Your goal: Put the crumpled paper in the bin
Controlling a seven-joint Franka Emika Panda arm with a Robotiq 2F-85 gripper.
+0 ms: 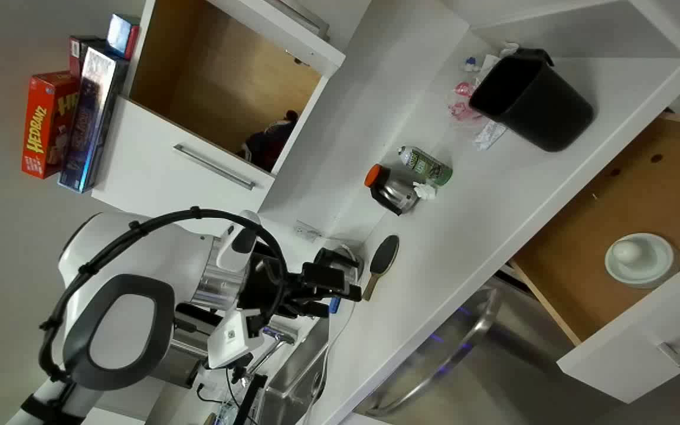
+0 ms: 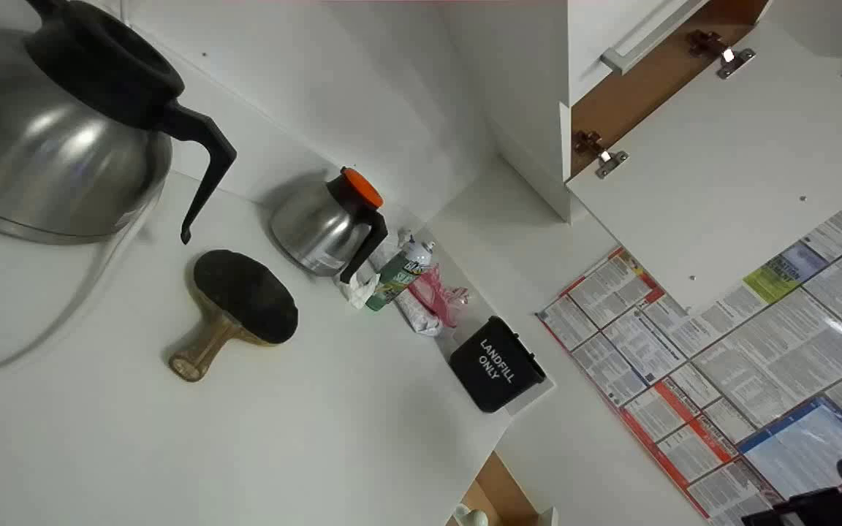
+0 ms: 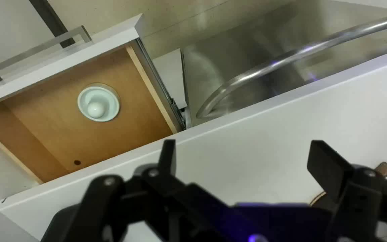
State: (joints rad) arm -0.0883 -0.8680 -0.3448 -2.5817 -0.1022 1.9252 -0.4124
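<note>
The end effector is released: in the wrist view its fingers stand wide apart, with bare counter showing between them. In an exterior view the paper lies on that counter, well apart from the end effector, and the paddle lies between the two, nearer the end effector. The paper sits just beside the orange-lidded pot and close to the foot of the can; both exterior views show it there, though I cannot tell whether it touches either. Past it along the counter lies some pink plastic, and then stands the bin, upright, farther from the end effector than the paper is. In an exterior view the lettering on the bin reads "LANDFILL ONLY", and a big pot stands at the opposite end of the row. The wrist view shows, beyond the counter's edge, a pulled-out drawer holding a bowl with a white ball in it; the paddle is partly hidden behind one finger.
</note>
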